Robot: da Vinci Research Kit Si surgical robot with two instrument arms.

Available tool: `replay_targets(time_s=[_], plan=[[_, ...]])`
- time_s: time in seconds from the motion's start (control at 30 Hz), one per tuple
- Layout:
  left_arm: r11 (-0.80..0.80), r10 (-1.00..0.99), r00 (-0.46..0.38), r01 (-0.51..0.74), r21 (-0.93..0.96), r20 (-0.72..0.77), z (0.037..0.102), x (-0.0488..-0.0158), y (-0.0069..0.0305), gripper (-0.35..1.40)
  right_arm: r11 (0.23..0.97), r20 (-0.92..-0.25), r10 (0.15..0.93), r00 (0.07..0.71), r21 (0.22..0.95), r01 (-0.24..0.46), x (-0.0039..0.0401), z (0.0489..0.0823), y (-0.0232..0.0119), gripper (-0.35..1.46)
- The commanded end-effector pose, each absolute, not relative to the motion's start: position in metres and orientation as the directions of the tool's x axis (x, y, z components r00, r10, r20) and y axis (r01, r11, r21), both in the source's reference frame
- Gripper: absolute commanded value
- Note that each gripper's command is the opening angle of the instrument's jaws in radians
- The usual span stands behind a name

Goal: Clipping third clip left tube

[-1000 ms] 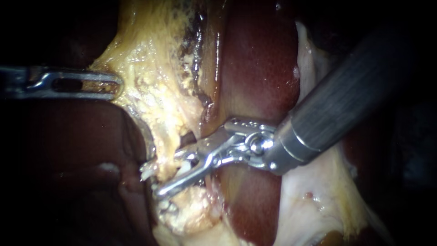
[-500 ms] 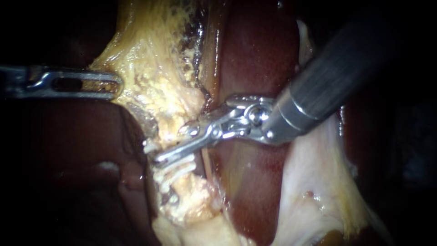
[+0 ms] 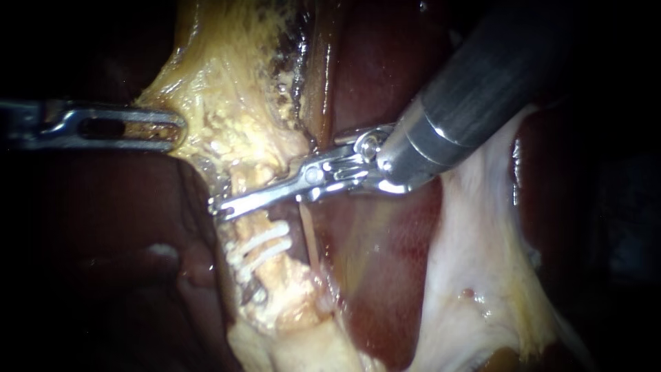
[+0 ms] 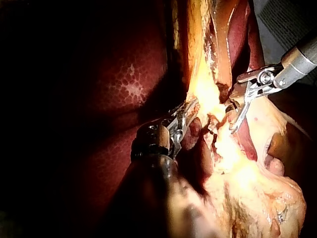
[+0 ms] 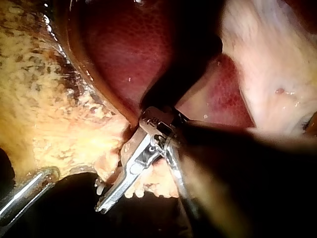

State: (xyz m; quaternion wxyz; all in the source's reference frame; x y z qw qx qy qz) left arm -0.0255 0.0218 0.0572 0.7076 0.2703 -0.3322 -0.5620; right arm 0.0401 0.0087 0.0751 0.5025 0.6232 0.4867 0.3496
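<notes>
Thin steel right instrument [image 3: 222, 205] has its claw open around the pale yellow left tube [image 3: 242, 182], just above two white clips [image 3: 265, 241] — looks like the third clip isn't squeezed yet. Next up: close the claw to squeeze the clip onto the tube — left instrument [image 3: 177, 127] claw grips the yellow fatty tissue [image 3: 227, 103].

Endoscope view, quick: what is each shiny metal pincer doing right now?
Left slender metal instrument: pincer shut on yellow fatty tissue.
Right slender metal instrument: pincer open around pale clipped tube.
</notes>
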Motion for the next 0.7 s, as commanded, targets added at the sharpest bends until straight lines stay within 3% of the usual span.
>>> replay_targets(time_s=[0.03, 0.17, 0.7], plan=[[0.222, -0.975, 0.147, 0.616, 0.756, 0.166, 0.0572, -0.0255, 0.0218, -0.35, -0.017, -0.051, 0.963, 0.266, 0.969, 0.247, 0.0398, 0.0751, 0.0087, -0.35], [0.222, -0.975, 0.147, 0.616, 0.756, 0.166, 0.0572, -0.0255, 0.0218, -0.35, -0.012, -0.041, 0.973, 0.228, 0.974, 0.227, 0.0393, 0.0752, 0.0087, -0.35], [0.221, -0.975, 0.147, 0.617, 0.756, 0.166, 0.0571, -0.0255, 0.0219, -0.35, -0.012, -0.048, 0.968, 0.248, 0.972, 0.236, 0.039, 0.0752, 0.0083, -0.35]])
